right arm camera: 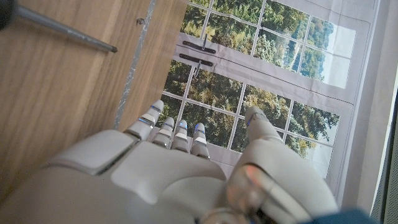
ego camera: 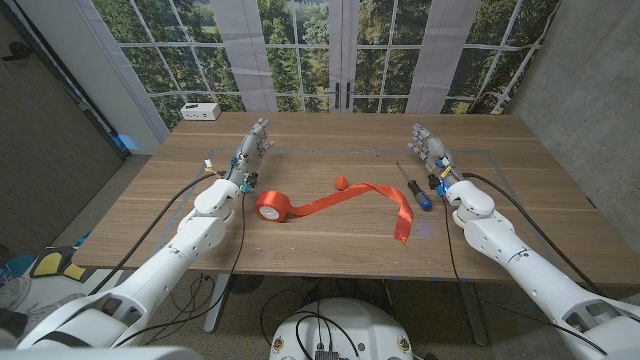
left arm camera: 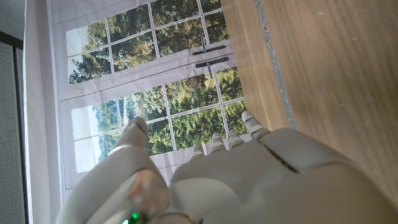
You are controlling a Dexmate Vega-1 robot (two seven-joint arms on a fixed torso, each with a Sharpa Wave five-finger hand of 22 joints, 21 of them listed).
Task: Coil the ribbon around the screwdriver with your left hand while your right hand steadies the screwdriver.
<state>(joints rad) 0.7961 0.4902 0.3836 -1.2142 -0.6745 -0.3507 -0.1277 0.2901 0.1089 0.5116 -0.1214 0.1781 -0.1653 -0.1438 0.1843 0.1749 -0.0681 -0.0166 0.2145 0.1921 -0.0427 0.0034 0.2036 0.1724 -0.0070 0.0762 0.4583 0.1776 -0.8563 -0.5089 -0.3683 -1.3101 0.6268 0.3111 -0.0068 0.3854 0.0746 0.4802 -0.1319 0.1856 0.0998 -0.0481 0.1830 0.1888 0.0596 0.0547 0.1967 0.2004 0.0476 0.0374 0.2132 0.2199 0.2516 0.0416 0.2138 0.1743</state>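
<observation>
Nearest the bench's (ego camera: 330,245) front edge, the red ribbon (ego camera: 375,195) trails loose from its roll (ego camera: 272,206) at mid-bench, and the blue-handled screwdriver (ego camera: 415,187) lies just beside its right end. Left hand (ego camera: 253,150) and right hand (ego camera: 432,152) wait apart from both, fingers (left arm camera: 250,124) extended, holding nothing. A white box (ego camera: 200,112) sits at the far left corner.

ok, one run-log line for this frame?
phase: pre-grasp | left hand: open, holds nothing | right hand: open, beside screwdriver | ribbon: part unrolled on table, not around screwdriver
</observation>
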